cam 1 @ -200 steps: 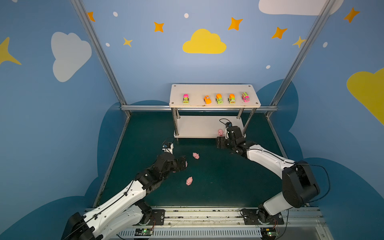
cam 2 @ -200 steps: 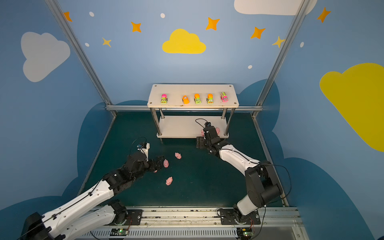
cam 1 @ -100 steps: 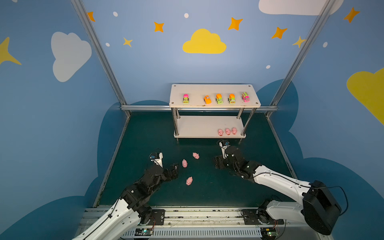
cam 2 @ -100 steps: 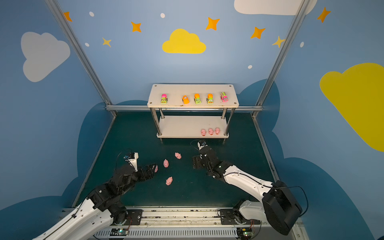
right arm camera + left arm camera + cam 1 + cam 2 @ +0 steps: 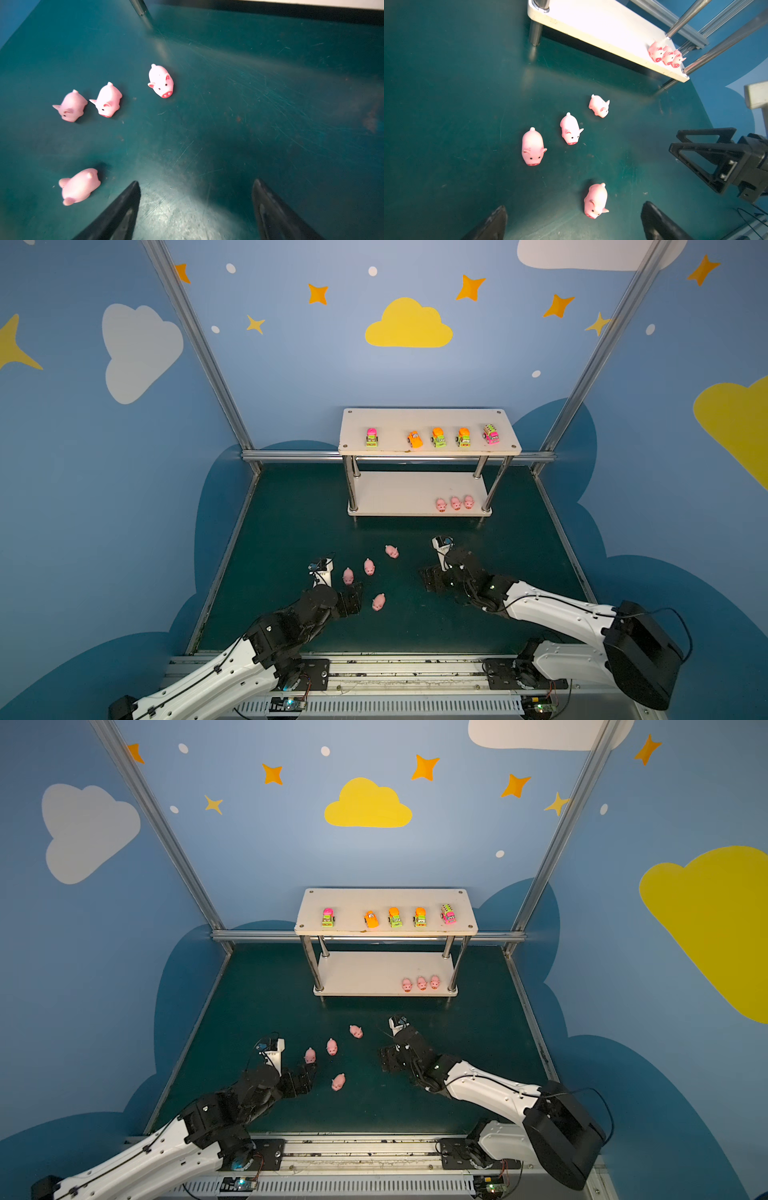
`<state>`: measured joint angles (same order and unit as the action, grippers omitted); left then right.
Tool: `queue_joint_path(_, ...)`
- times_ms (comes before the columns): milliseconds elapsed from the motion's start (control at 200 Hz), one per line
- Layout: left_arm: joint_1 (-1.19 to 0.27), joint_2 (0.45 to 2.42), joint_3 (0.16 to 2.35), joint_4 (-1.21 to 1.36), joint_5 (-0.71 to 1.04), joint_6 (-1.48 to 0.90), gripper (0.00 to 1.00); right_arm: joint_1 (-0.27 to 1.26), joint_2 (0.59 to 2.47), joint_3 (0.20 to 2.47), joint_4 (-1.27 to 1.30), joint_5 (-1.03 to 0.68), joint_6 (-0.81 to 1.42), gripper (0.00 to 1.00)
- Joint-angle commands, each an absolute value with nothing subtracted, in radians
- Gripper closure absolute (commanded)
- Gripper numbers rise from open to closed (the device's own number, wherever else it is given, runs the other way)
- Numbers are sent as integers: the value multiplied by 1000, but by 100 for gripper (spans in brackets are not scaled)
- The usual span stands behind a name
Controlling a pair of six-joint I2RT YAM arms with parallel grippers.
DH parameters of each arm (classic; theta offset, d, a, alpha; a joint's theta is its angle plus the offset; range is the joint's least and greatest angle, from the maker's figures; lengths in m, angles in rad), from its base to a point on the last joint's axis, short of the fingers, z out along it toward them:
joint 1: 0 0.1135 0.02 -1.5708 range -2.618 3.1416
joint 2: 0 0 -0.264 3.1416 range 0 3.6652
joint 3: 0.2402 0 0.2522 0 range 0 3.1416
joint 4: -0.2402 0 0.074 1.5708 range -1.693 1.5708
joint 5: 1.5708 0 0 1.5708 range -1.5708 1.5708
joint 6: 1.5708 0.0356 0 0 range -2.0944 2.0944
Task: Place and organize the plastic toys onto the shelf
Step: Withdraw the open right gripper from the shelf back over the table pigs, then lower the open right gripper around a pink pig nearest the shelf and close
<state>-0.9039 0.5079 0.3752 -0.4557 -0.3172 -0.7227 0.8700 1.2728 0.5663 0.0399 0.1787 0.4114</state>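
Note:
The shelf [image 5: 428, 423] [image 5: 386, 900] stands at the back, white boards on chrome legs. Several toy vehicles [image 5: 438, 437] line its top board. Three pink pigs [image 5: 455, 503] [image 5: 663, 54] sit in a row at the right end of its lower board. Several more pigs lie on the green mat [image 5: 369, 566] [image 5: 331, 1046]. My left gripper [image 5: 353, 599] [image 5: 574, 207] is open low over the mat, with the nearest pig [image 5: 595, 200] [image 5: 378, 602] lying free between its fingers. My right gripper [image 5: 432, 580] [image 5: 196, 182] is open over bare mat, right of the pigs [image 5: 161, 81].
Blue walls and metal frame posts [image 5: 195, 348] close in the green mat [image 5: 291, 531]. A rail [image 5: 374, 668] runs along the front edge by the arm bases. In the left wrist view the right gripper's black fingers [image 5: 708, 158] stand at the side.
My right gripper has drawn back from the shelf's lower board to the mat, leaving a third pig there. My left gripper has pulled back toward the front, uncovering more pigs.

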Motion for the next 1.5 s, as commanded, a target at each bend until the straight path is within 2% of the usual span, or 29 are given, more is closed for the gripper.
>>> queue_joint_path(0, -909, 517, 367, -470, -351, -732, 0, 881, 1306, 576, 74, 181, 414, 17)
queue_joint_path(591, -908, 628, 377, -395, -389, -660, 0, 885, 1532, 716, 129, 151, 374, 17)
queue_joint_path(1497, -900, 700, 394, -341, -419, -606, 0, 887, 1686, 823, 187, 105, 321, 18)
